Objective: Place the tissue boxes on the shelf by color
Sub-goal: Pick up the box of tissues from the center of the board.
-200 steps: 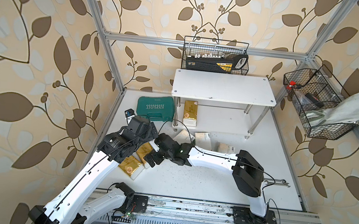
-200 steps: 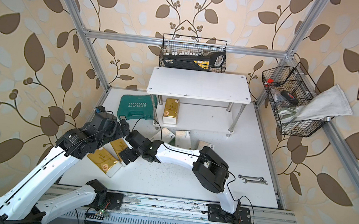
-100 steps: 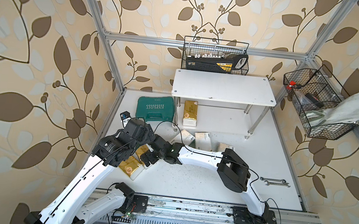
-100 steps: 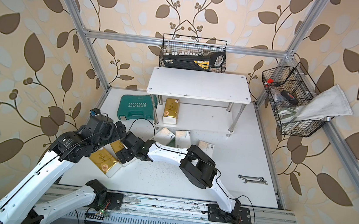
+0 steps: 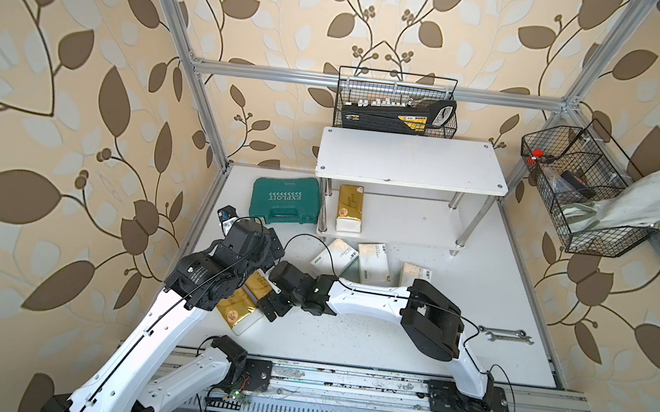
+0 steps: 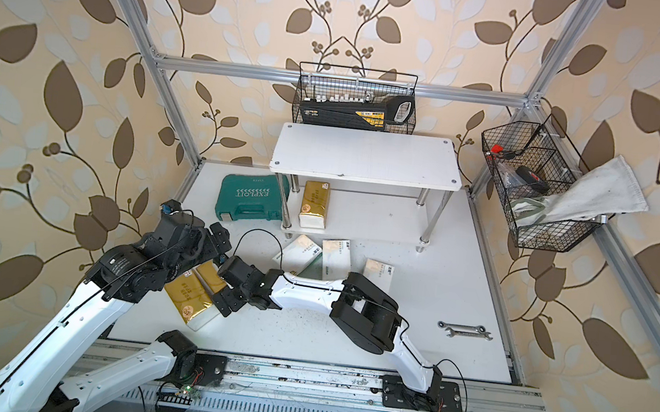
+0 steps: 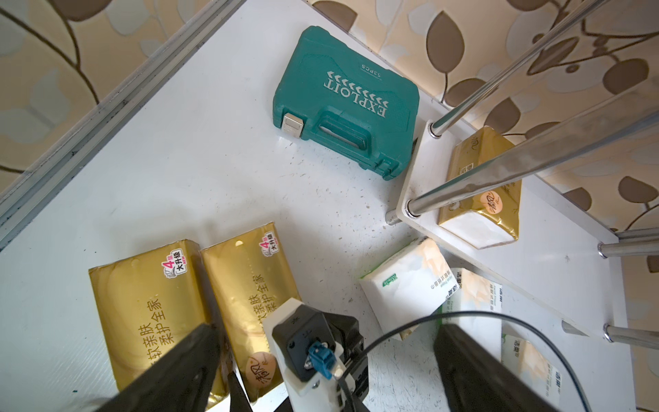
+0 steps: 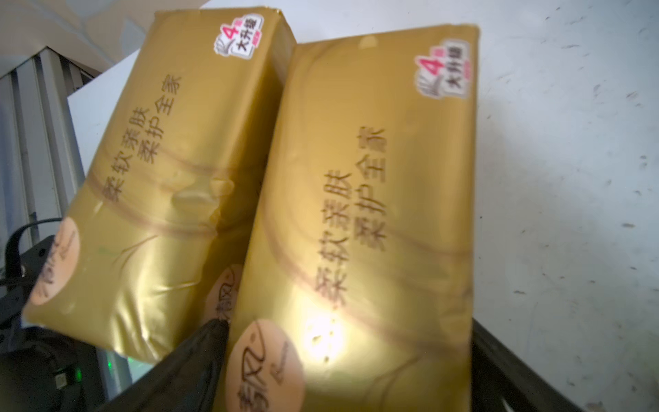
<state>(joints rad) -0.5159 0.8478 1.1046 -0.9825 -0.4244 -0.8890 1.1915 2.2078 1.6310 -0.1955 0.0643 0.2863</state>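
Two gold tissue boxes [image 5: 236, 310] [image 5: 258, 287] lie side by side at the table's front left. My right gripper [image 8: 349, 339] is open and straddles the gold box [image 8: 374, 196] nearer the middle, one finger [image 8: 199, 356] wedged between it and its neighbour [image 8: 171, 142]. My left gripper [image 7: 328, 342] hangs open just above the right wrist, holding nothing. A third gold box [image 5: 349, 213] lies on the lower tier of the white shelf [image 5: 408, 161]. In front of the shelf, three white tissue boxes [image 5: 336, 253] [image 5: 372, 261] [image 5: 417, 274] lie on the table.
A green tool case [image 5: 284, 204] sits left of the shelf. A wire basket [image 5: 397, 105] hangs behind the shelf and another [image 5: 579, 200], with a cloth, on the right wall. A wrench [image 5: 507, 335] lies at the front right. The two arms nearly touch at the front left.
The right arm's elbow has swung left, uncovering the white boxes, and its gripper has settled over the gold box. The left wrist has barely moved.
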